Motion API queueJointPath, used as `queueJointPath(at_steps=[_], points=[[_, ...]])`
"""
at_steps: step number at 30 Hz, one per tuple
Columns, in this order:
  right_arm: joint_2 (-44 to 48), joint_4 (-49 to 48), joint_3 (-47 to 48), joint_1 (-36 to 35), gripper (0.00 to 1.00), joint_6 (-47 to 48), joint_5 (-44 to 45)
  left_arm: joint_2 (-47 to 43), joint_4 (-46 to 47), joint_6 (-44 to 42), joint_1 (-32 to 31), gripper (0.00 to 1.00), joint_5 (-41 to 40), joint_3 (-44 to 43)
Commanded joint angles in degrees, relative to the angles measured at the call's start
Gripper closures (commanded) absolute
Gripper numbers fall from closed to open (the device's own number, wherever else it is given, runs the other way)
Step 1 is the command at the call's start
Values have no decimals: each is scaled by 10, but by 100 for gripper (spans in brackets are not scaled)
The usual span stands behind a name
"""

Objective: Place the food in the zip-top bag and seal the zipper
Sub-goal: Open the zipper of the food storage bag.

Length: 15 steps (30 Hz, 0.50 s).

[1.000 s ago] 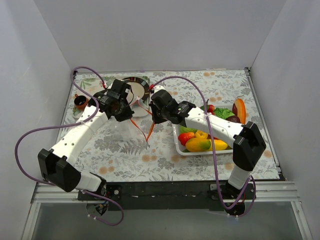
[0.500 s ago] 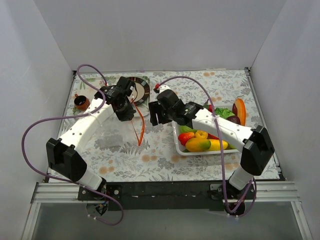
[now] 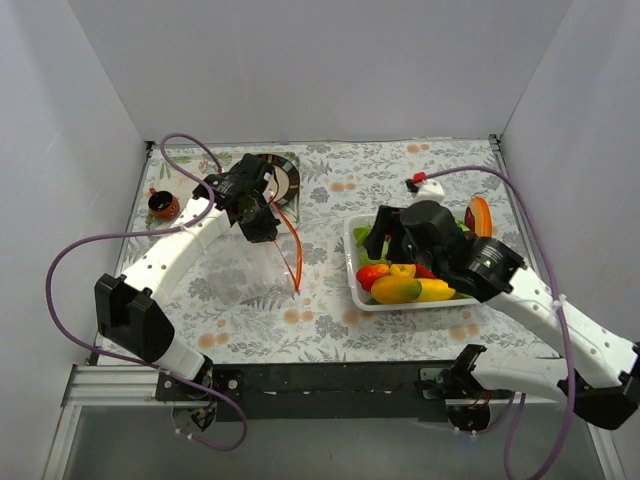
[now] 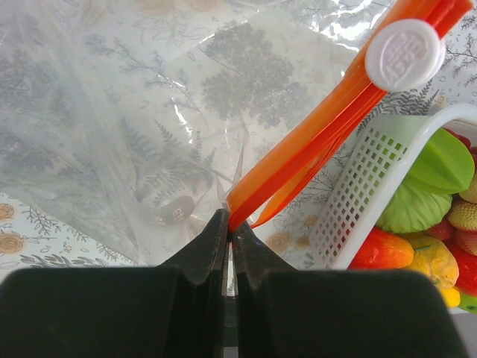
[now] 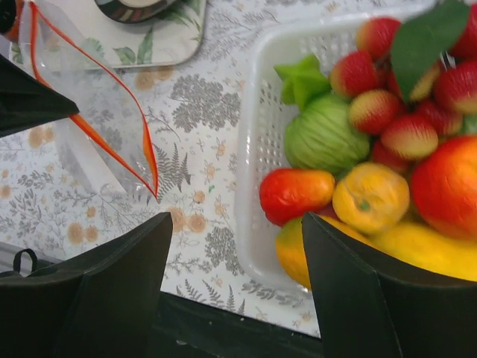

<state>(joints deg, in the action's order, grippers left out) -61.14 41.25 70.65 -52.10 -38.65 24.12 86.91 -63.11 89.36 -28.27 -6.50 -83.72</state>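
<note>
Centre-left of the top view: zip-top bag [image 3: 232,262], clear and empty of food. The left gripper [image 3: 266,230] is clamped partway along one side of its zipper [image 3: 290,248], jaws pressed together on the orange strip. The mouth is parted and a white slider [image 4: 405,54] sits along the strip.

Change: a second ago the right gripper [image 3: 386,238] was at the bag's mouth beside the left one. It has swung to the right and now hangs over the white basket [image 3: 352,272], fingers apart and empty.

Meaning, as judged: bag-holding falls to one arm, and the first pick comes next.

Food [image 5: 298,195]: all in or just behind the basket, packed touching, with the rim close.

Room: patterned cloth [image 3: 325,290] lies between zipper tip and basket. A plate [image 3: 287,176] sits just behind the left gripper.
</note>
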Motion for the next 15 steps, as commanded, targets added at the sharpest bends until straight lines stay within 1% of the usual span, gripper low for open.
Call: queueJointPath(at_steps=[1,3,4,7,9,10,12,14,15], points=[[88,86,-81,2,21,-163,31,5,16,-4,-6,100,25,3],[119,105,-124,2,22,-233,29,10,19,-7,-6,100,29,8],[147,110,-133,2,21,-255,29,12,19,-8,-6,100,30,8],[182,145,-155,2,20,-328,32,15,20,-13,-6,100,33,14],[193,170,-161,2,20,-365,34,16,20,-14,-6,100,36,13],[201,195,-166,2,20,-403,34,16,20,-16,-6,100,37,13],[210,209,-171,2,18,-434,33,15,21,-16,-6,100,37,11],[222,198,-190,2,15,-461,31,15,23,-16,-6,100,38,10],[224,197,-195,2,5,-476,32,16,23,-16,-6,100,38,10]])
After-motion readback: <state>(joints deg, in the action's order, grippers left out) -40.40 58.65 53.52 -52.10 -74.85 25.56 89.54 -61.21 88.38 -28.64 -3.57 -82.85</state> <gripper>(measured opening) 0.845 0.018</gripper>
